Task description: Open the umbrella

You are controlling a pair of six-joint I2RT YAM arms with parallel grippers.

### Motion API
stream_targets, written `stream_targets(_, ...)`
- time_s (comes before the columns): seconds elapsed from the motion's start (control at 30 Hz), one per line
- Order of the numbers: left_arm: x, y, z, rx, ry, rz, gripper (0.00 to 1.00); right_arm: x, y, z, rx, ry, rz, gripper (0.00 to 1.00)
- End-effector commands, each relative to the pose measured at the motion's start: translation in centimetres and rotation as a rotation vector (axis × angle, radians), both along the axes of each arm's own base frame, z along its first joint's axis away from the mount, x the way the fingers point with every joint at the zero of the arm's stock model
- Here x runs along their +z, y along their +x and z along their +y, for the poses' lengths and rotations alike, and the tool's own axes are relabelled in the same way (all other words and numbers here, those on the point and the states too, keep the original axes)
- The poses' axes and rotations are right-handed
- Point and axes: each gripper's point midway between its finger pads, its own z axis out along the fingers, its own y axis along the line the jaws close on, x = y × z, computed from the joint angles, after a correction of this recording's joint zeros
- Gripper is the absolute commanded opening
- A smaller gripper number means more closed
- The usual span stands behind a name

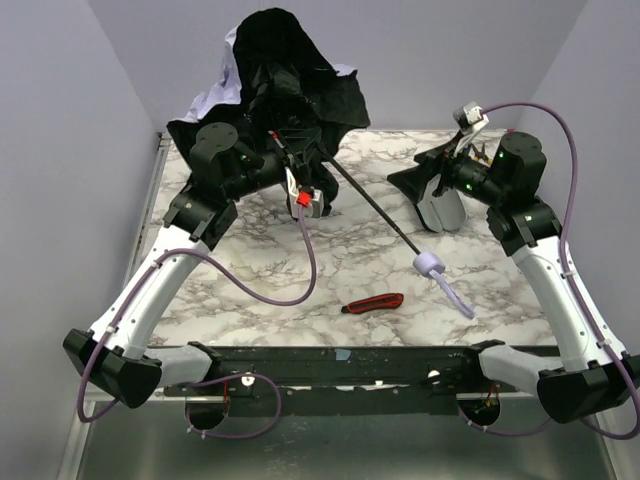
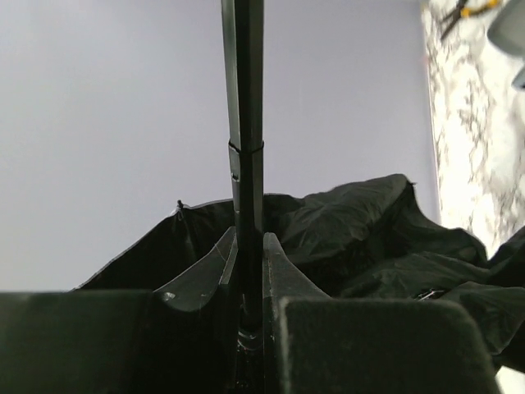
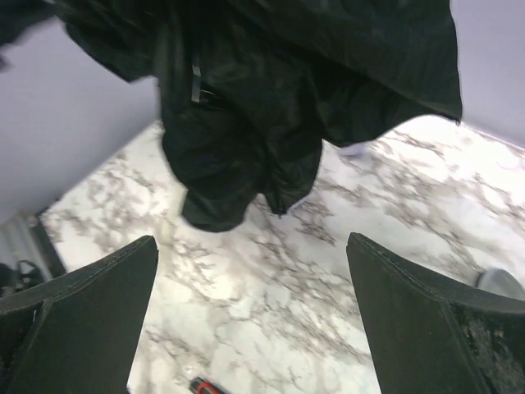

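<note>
umbrella (image 1: 310, 110): partly unfolded, slumped at the far left of the table (image 1: 250, 270)
canopy (image 1: 285, 60): crumpled, black inside showing, pale lilac behind
shaft (image 1: 375, 208): thin, black, extended, slanting near-right
handle (image 1: 428, 264): pale knob, in the air above the table

umbrella (image 1: 290, 75) blk/lilac, table (image 1: 355, 250) wht-gry marble, knife (image 1: 373, 303) red/blk

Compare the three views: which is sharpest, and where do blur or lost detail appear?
Top external: sharp, evenly lit, umbrella crisp. Left wrist: shaft fairly sharp, marble table at right bright and smeared. Right wrist: marble soft, black canopy nearly featureless.
</note>
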Motion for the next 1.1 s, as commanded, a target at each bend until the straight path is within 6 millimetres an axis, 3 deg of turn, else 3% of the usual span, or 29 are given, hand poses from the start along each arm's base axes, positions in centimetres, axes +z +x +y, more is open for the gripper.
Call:
stream_targets(0.0,1.9,1.5,1.0,0.088,0.077,-0.259,0.00,3.0,-1.8,2.3,0.165,0.115,0.028,1.00)
stream_targets(0.33,-0.5,2.9,0.9,0.108,0.181,-0.387,0.00,3.5,-4.4,4.3,0.368,0.095,0.208,0.97)
stream_targets(0.53,-1.7,4.2,0.9,0.142,0.230,-0.442,0.00,0.6,-7.8,5.6,0.502,-0.090,0.332,0.96)
stream_targets(0.8,-2.1,5.4,1.2,0.184,0.228,-0.464,0.00,-3.6,-10.2,5.8,0.545,-0.254,0.523,0.93)
stream_targets(0.9,-1.9,5.9,1.6,0.207,0.223,-0.474,0.00,-6.0,-11.7,6.1,0.563,-0.328,0.580,0.84)
stream_targets(1.07,-2.0,6.6,2.3,0.235,0.224,-0.494,0.00,-7.9,-12.4,6.0,0.551,-0.371,0.641,0.58)
